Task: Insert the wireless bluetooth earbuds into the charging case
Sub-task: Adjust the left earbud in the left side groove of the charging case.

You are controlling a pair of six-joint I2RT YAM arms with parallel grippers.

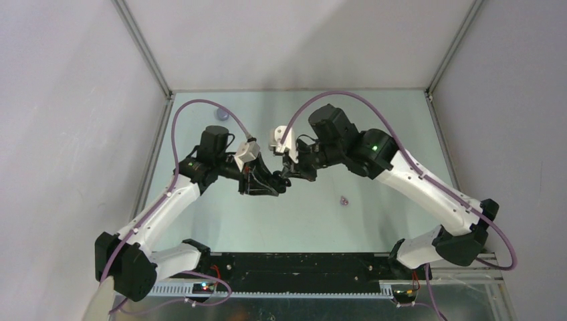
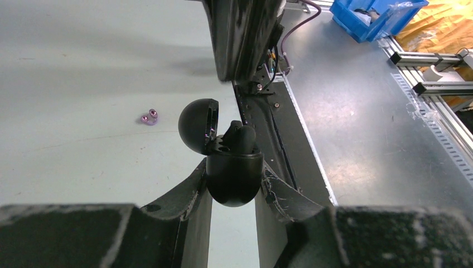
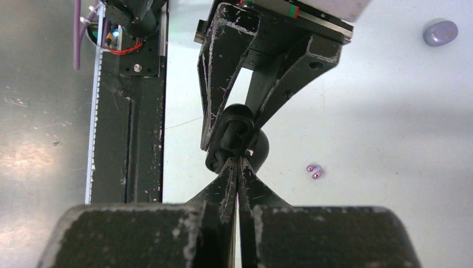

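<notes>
Left hand [image 2: 234,187]: clamped on case [image 2: 231,167], lid [image 2: 195,124] open.
Right hand [image 3: 239,167]: fingers together, tips a little way off case mouth.
Black bud [image 2: 241,137]: perched in case, seemingly unseated.
Lilac buds [image 2: 149,116]: left on tabletop [image 2: 83,84] beside case.
Risk: black bud could be flicked out by an off-centre push.

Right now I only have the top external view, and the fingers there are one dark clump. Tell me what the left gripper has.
Observer: The left gripper clamps a black charging case by its body, lid hinged open.
Operator: Give me the right gripper.
Observer: The right gripper is shut, tips a little way off the case's mouth; whether they pinch anything, I cannot tell.
Operator: Report what is inside the case.
Observer: One black earbud pokes up out of it.
</notes>
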